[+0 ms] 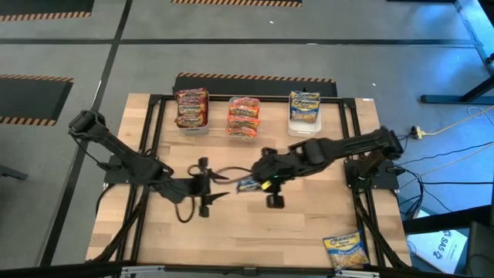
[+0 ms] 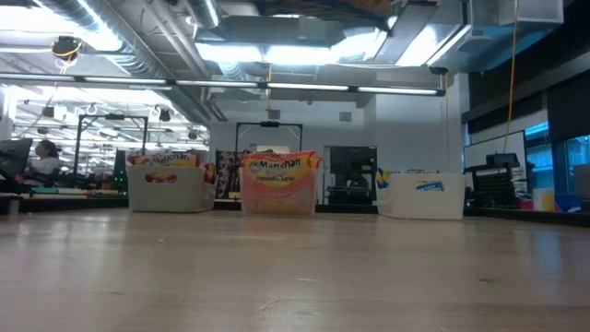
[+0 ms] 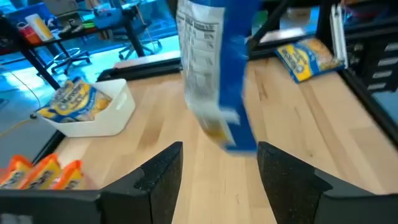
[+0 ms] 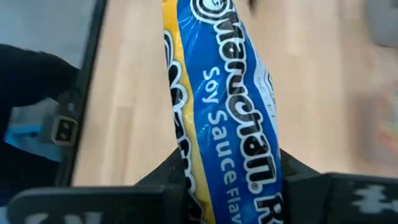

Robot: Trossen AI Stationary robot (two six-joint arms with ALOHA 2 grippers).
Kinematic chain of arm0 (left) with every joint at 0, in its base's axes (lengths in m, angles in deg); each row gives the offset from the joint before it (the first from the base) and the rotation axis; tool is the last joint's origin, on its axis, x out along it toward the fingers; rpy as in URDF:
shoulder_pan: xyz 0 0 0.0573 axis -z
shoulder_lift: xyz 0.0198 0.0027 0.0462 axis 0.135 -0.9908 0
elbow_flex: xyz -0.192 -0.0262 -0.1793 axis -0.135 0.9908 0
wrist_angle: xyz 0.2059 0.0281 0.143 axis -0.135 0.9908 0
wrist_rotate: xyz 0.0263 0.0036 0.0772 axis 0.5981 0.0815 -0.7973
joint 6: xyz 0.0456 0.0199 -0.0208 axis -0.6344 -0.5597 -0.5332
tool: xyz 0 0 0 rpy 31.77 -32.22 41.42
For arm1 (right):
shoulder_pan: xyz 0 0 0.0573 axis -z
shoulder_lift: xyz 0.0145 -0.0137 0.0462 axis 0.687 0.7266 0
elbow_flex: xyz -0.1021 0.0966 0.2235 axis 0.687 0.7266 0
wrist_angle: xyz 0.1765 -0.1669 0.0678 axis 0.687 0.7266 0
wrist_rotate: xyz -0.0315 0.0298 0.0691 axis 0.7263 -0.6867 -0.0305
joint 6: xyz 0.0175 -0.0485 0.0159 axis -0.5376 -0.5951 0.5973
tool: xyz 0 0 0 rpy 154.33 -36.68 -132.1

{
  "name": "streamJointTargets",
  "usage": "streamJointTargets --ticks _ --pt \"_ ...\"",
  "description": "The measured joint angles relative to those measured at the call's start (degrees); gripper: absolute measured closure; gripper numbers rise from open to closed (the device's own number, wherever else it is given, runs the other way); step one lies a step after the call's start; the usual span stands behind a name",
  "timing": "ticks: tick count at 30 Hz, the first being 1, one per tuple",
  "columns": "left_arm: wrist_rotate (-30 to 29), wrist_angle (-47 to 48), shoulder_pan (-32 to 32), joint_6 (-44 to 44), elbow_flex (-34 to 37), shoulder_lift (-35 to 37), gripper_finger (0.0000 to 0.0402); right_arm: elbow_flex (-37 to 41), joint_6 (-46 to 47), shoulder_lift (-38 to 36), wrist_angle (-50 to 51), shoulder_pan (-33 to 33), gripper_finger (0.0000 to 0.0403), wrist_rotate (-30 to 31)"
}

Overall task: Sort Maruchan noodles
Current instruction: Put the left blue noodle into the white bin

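Pale wooden surface (image 1: 255,232) framed by black rails, seen from above on a grey floor with striped hazard tape. Three bins stand in a row along its far edge: one holding dark red-and-yellow packets (image 1: 192,107), one holding pink-orange packets (image 1: 244,117), and a white bin (image 1: 304,125) holding blue-and-yellow packets (image 1: 304,105). How many packets sit in each stack cannot be counted.

At the middle of the surface the right gripper (image 1: 261,182) has its jaws clamped on a blue soy sauce packet (image 4: 233,118) — the right wrist view shows the packet pinched between the two dark fingers, filling most of the frame. The left gripper (image 1: 207,185) faces it from just beside, jaws spread wide and holding nothing; in its wrist view the blue packet hangs in front of the gap, blurred.

One more blue-and-yellow packet (image 1: 345,249) lies alone at the near right corner of the surface, well apart from both arms.

From table height, neither arm shows — only the three bins in the distance, with workshop racks and a seated person (image 2: 41,159) beyond.
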Motion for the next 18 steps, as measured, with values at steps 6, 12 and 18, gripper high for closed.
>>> streamJointTargets --ticks 6,12,18 --pt "-0.8 9.0 1.9 4.1 0.0 6.7 0.0205 4.0 0.1 -8.8 5.6 0.6 0.0315 5.8" --pt "-0.5 11.7 2.4 6.5 0.0 6.4 0.0203 18.5 -0.9 -20.4 4.7 7.8 0.0315 5.6" --pt "-0.4 12.1 1.5 6.7 0.0 5.2 0.0206 32.4 -8.0 -31.5 1.9 22.2 0.0315 3.4"
